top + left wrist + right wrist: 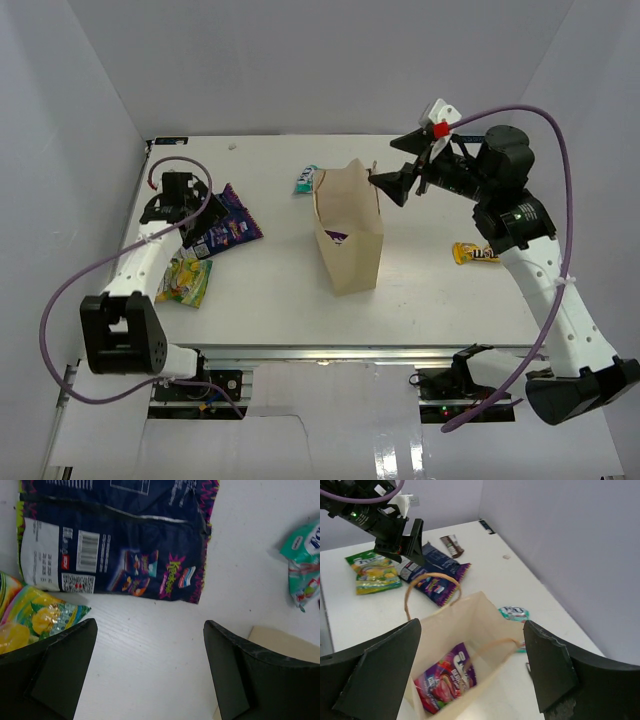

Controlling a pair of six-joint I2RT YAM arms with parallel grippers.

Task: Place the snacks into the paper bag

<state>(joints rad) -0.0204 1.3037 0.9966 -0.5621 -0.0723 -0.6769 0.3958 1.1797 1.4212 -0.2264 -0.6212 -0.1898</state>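
Right claw (470, 628), spread wide, angles down over paper bag (444, 627) holding pink packet (445, 681).

On the white table (430, 300) stands a paper bag (350, 235); around it lie a chip bag (232, 222), pouch (185, 280), teal packet (305, 180), yellow packet (476, 254), brown bar (452, 544).

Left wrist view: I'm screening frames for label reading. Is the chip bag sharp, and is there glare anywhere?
Left wrist: chip bag reasonably sharp, barcode distinct, fine print unreadable, only a thin sheen along its seam; near fingers dark and soft. Top external: even light, faint shadows.
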